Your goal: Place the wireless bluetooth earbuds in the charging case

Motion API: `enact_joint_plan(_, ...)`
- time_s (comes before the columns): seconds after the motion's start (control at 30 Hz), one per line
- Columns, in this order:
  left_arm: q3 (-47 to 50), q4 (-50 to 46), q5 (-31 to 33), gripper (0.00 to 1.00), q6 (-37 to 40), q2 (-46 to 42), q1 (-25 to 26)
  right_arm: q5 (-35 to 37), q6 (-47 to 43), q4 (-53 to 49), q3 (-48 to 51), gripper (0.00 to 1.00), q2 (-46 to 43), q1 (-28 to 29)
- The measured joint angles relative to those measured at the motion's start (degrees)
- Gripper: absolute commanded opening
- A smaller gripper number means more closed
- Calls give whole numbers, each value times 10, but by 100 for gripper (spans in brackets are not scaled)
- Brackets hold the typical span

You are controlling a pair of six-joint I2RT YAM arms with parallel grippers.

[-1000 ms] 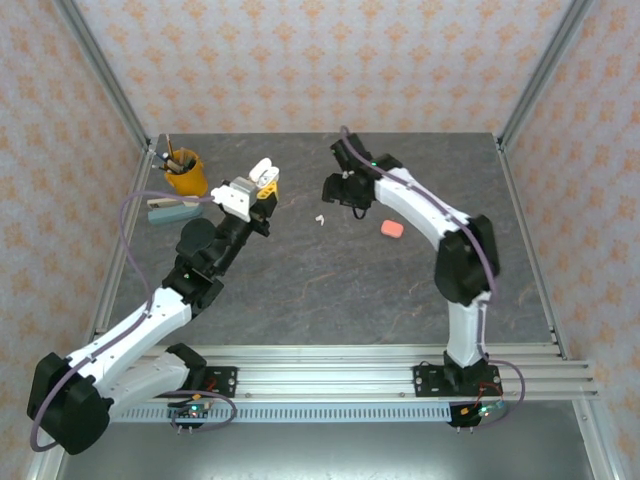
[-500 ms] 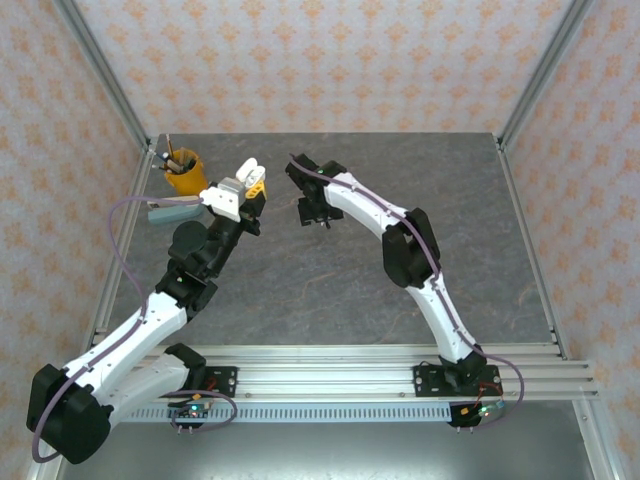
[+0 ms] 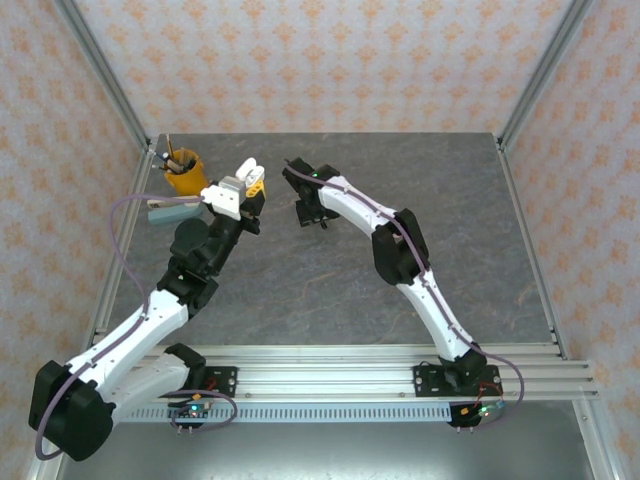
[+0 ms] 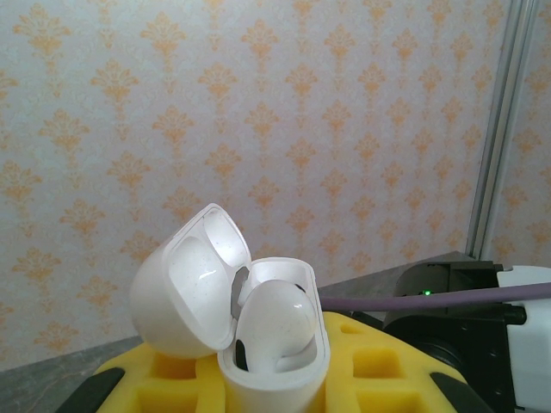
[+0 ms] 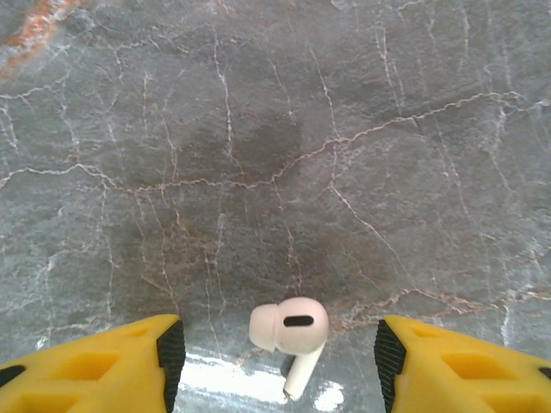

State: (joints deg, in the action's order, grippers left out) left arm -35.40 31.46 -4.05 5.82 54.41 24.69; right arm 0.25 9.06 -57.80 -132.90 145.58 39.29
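Observation:
In the left wrist view a white charging case [image 4: 280,383] stands with its lid [image 4: 185,288] flipped open and one white earbud [image 4: 274,323] seated inside. My left gripper [image 3: 252,186] is shut on this case [image 3: 247,170], held up above the table's back left. A second white earbud [image 5: 288,331] lies on the dark stone table [image 5: 258,129], stem pointing toward the camera. My right gripper [image 5: 280,357] is open and hangs low with one yellow finger on each side of the earbud, clear of it. In the top view that gripper [image 3: 311,213] is just right of the case. The salmon-orange case is out of view.
An orange cup [image 3: 185,173] with pens stands at the back left, and a grey-green block [image 3: 172,210] lies beside it. The right arm [image 3: 395,245] stretches across the table's middle. Metal frame posts and patterned walls close in the table.
The right arm has swung left and its gripper has come down over the loose white earbud. The arm now covers the salmon case. The left gripper shifted slightly left with the case.

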Motion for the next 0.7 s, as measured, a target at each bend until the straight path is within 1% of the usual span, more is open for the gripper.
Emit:
enact_joint_plan(0.37,0,0,-2,0,0,15,-1,-9,-1,8,-2,51,6,-16)
enact_joint_plan(0.47,0,0,-4,0,0,22,-1,-11,-1,8,-2,46,6,-22)
enact_joint_plan(0.7,0,0,-13,0,-2,31,-1,-19,-1,25,10,45,5,-25)
